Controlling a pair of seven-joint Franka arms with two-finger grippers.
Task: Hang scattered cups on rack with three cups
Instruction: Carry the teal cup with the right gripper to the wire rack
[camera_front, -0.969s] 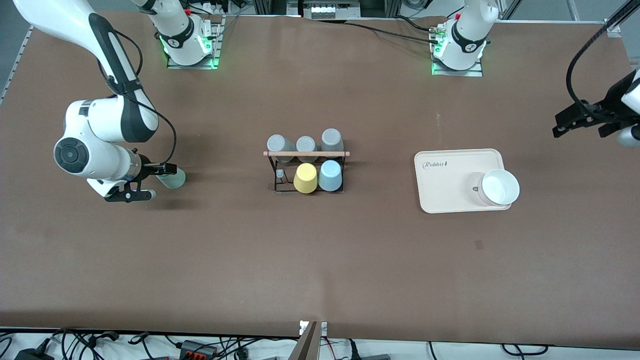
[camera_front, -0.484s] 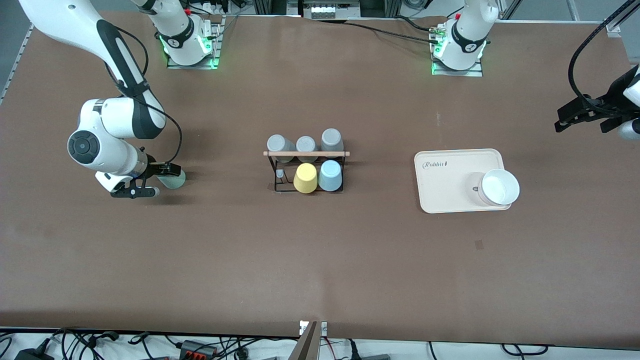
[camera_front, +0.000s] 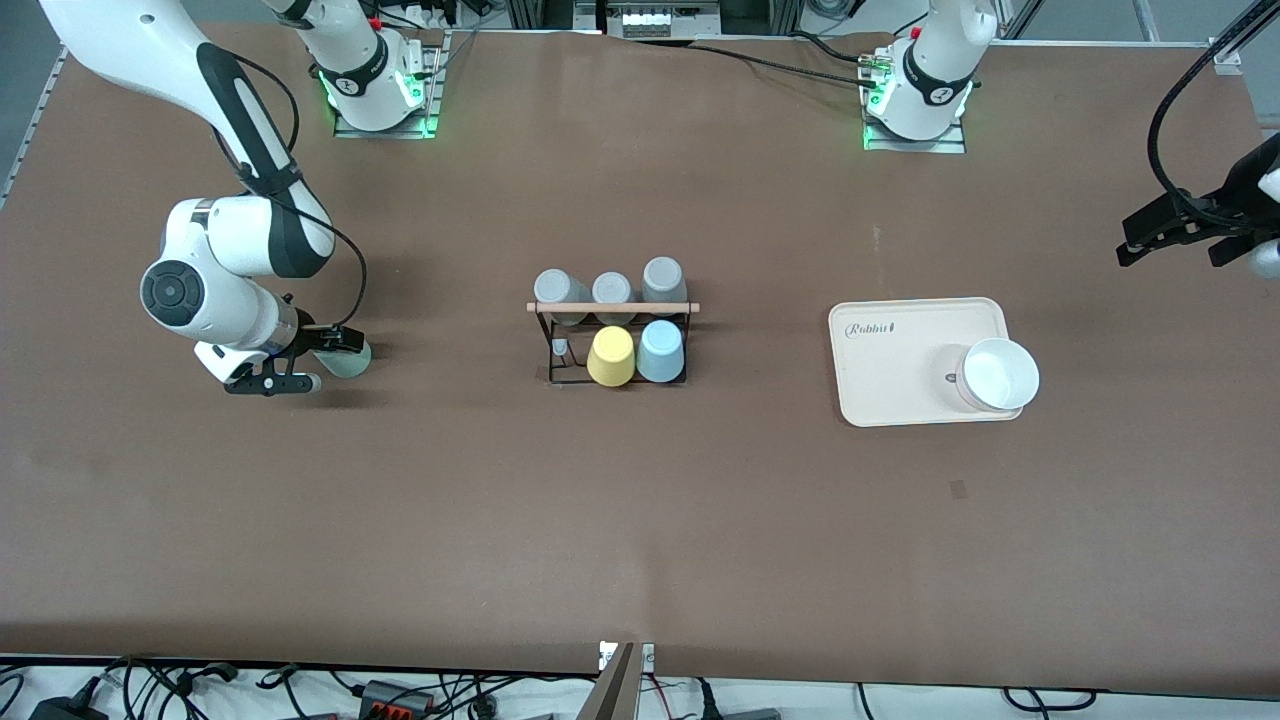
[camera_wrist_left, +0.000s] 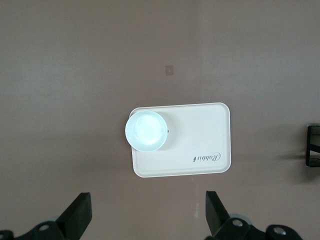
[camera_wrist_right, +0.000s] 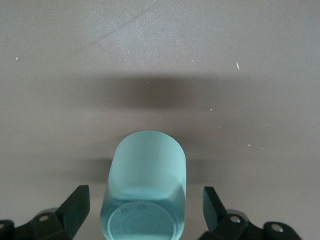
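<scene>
Mint cup (camera_wrist_right: 144, 187) lies on its side on the tabletop (camera_front: 640, 520), toward the right arm's end from the rack (camera_front: 612, 335). My right jaws (camera_front: 305, 362) straddle it, wide, not gripping. Left jaws (camera_front: 1180, 235) wide, waiting aloft. Blue cup (camera_front: 660, 351) already on rack.

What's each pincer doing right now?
Left pincer: open, empty, high over the tray.
Right pincer: open around the mint green cup, not clamped.

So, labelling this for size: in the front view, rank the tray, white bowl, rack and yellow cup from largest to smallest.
1. tray
2. rack
3. white bowl
4. yellow cup

The tray and rack look close; the rack's open wire frame blurs its extent.
</scene>
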